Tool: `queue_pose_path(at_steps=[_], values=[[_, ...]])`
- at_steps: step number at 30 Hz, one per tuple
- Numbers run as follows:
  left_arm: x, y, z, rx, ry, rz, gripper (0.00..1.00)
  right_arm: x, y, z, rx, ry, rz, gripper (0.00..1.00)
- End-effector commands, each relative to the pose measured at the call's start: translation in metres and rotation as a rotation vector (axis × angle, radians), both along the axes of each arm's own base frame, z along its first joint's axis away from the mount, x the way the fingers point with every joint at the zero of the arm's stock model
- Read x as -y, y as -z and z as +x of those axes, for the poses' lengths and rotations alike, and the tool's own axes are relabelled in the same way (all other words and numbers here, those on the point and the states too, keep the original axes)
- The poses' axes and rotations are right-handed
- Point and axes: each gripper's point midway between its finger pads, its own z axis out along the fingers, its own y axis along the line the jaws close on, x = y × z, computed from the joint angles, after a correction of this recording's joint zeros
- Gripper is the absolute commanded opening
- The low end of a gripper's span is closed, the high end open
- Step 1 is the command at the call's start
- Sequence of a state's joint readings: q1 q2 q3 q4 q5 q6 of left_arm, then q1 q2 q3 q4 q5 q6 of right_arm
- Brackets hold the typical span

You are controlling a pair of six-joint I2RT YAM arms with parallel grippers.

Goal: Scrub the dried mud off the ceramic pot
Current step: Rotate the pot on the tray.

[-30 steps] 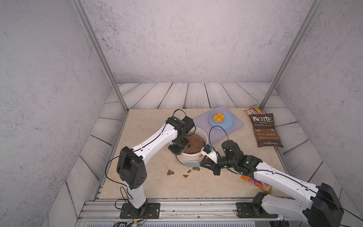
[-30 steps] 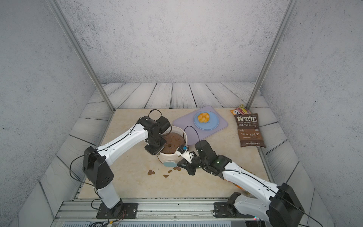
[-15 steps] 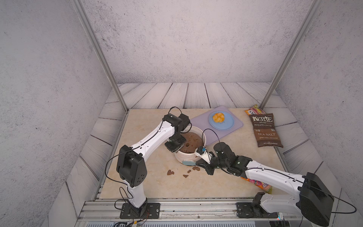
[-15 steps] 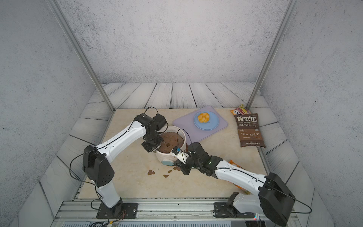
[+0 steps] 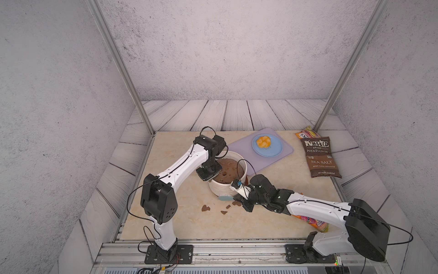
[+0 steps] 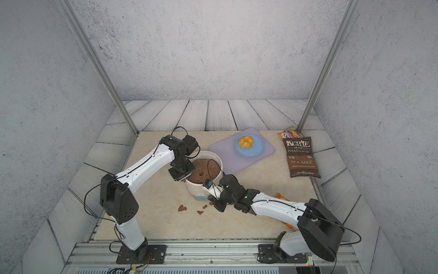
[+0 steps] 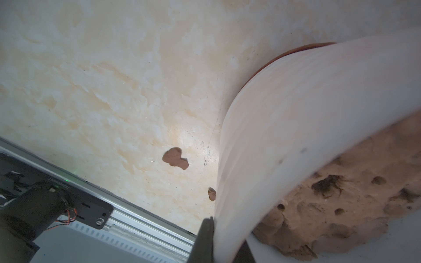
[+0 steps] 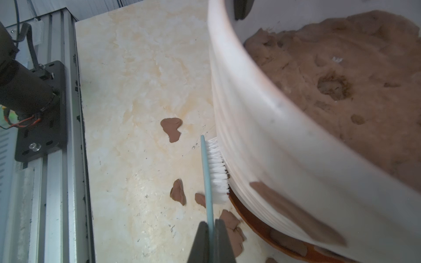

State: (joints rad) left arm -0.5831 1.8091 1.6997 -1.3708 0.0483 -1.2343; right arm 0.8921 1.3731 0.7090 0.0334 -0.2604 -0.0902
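Scrubbing: right end effector (image 8: 211, 227) clamped on brush (image 8: 216, 168), handle axis straight ahead along pot (image 8: 273, 141) wall, mud (image 8: 296, 214) strip just rearward of bristles; left end effector (image 7: 224, 243) pinching rim.

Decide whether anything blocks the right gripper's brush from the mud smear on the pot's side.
Nothing visible does. The brush, clamped in the right gripper, has its bristles against the ceramic pot; only bare ribbed wall separates them from the dried mud.
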Motion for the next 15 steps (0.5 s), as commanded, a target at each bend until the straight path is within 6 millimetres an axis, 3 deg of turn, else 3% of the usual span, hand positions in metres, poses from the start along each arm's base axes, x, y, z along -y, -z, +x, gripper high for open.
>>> queue_pose_path(at_steps=[1, 15], values=[[-0.034, 0.002, -0.005, -0.041, 0.031, 0.143, 0.09, 0.003, 0.003, 0.013, 0.037, 0.045, -0.012, 0.0], [-0.037, 0.007, 0.004, -0.04, 0.119, 0.129, 0.08, 0.005, 0.024, -0.018, -0.07, -0.003, -0.026, 0.0]])
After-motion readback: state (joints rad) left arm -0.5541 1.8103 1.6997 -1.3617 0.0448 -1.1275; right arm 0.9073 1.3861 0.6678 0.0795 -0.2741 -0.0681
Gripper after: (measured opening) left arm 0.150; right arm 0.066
